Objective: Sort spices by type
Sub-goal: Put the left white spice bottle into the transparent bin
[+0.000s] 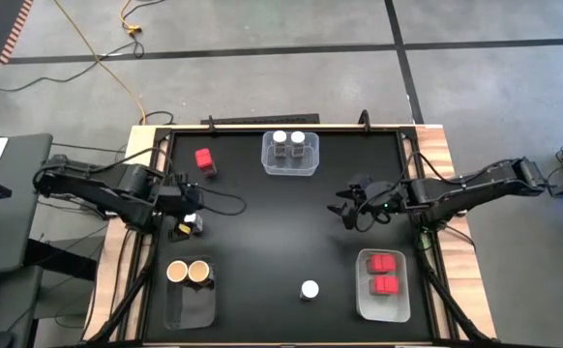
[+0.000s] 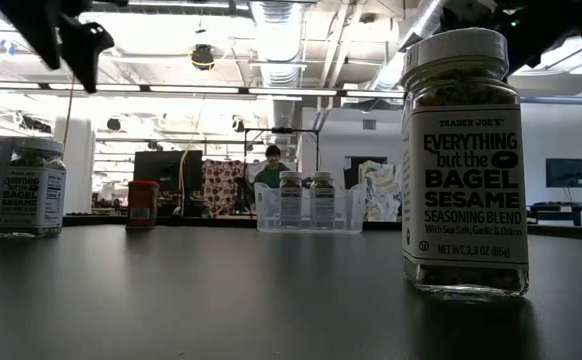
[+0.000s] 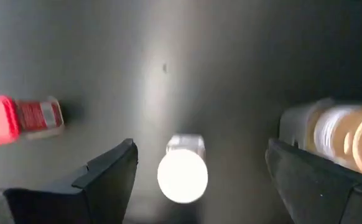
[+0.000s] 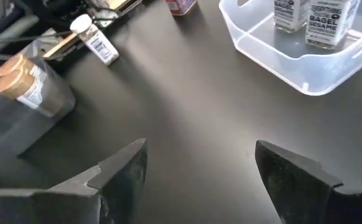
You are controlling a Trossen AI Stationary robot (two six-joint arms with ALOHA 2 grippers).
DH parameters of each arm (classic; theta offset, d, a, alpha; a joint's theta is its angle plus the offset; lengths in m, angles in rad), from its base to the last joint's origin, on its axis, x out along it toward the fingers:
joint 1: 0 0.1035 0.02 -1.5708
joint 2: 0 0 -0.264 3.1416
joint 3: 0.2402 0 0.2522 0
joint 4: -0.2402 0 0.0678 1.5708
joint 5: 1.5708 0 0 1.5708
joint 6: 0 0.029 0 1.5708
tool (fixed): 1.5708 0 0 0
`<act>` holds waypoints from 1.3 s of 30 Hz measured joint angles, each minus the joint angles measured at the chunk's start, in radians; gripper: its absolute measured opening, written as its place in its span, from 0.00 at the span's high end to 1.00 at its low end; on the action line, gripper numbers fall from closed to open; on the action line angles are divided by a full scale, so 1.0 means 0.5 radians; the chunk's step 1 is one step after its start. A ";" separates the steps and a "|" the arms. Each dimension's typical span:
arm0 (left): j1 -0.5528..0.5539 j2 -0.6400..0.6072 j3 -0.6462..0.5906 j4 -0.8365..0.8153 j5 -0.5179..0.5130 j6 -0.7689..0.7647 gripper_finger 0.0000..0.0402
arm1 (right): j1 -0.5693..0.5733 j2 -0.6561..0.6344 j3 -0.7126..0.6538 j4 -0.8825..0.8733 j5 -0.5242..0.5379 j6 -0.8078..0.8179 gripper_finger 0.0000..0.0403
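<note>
White-lidded jar [image 3: 182,169] sat on the table below your left gripper's [image 1: 191,224] spread fingers at the table's left edge, not clamped. Your right gripper [image 1: 349,210] hovered open mid-table, holding nothing. Another white-lidded jar [image 1: 309,289] stood alone near the front; one red box [image 1: 205,160] lay loose at the back

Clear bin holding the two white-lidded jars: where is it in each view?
High view: clear bin at the table's far edge, centre.
Low view: centre of the picture, far across the table.
Right wrist view: ahead of the open fingers, off to one side.
Left wrist view: not in it.
Landmark: the lone red box beside the bin, left of it in the high and low views.
</note>
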 joint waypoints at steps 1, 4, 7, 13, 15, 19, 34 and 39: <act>0.000 0.018 0.000 -0.041 0.005 0.003 0.16 | 0.001 0.000 0.000 -0.001 -0.001 -0.027 0.20; 0.000 0.055 0.000 -0.110 0.049 0.055 0.16 | -0.001 0.000 0.000 -0.001 -0.004 -0.090 0.20; 0.000 0.081 -0.001 -0.115 0.077 0.074 0.16 | -0.001 0.000 0.000 -0.007 -0.003 -0.101 0.20; 0.000 0.096 -0.012 -0.108 0.099 0.106 0.16 | -0.001 0.000 0.000 -0.010 -0.003 -0.102 0.20; 0.000 0.056 -0.082 -0.076 0.100 0.107 0.16 | -0.004 0.000 0.000 -0.010 -0.003 -0.101 0.20; 0.000 -0.080 -0.325 -0.022 0.125 0.095 0.16 | -0.006 0.000 0.000 -0.009 -0.003 -0.088 0.20; 0.059 -0.390 -0.784 0.239 0.152 0.146 0.16 | -0.102 0.000 0.000 -0.008 0.002 0.017 0.20; 0.201 -0.355 -0.831 0.264 0.182 0.234 0.16 | -0.127 0.000 0.000 -0.008 0.002 0.058 0.20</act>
